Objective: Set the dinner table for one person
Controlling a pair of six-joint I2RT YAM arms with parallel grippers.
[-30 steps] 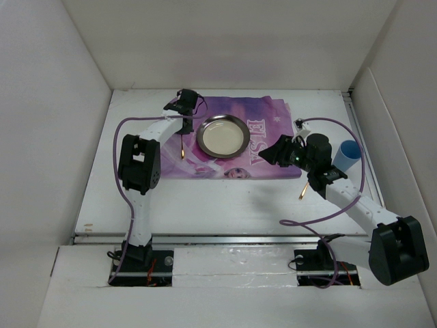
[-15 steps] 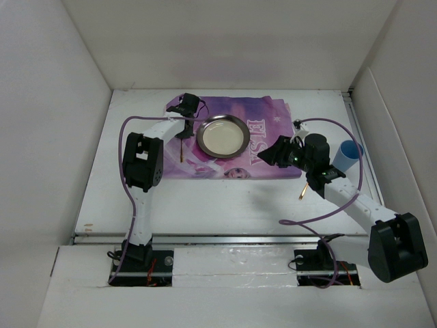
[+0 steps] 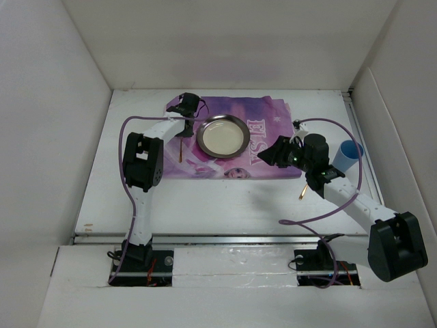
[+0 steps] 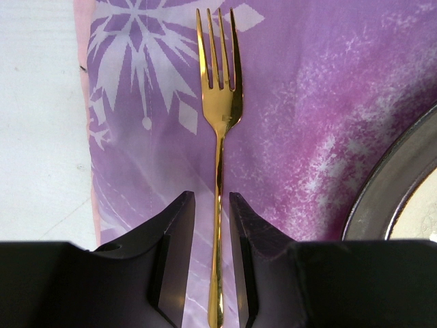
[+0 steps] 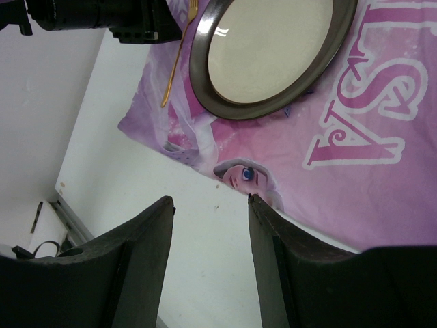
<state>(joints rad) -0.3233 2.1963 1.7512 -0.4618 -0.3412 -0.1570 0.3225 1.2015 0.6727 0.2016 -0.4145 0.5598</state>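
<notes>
A gold fork lies flat on the purple placemat, left of the round metal plate. My left gripper straddles the fork's handle, open, with a thin gap on each side. From above, that left gripper sits at the mat's far left corner with the fork running toward me. My right gripper hangs open and empty over the right part of the mat. The fork and the plate's rim also show in the right wrist view.
A light blue cup lies at the right, behind the right arm. A second gold utensil rests on the table under that arm. White walls close in the left, far and right sides; a metal rail runs along the near edge.
The left arm lowered the fork onto the mat, then its jaws parted from the handle. The right arm has barely moved.
</notes>
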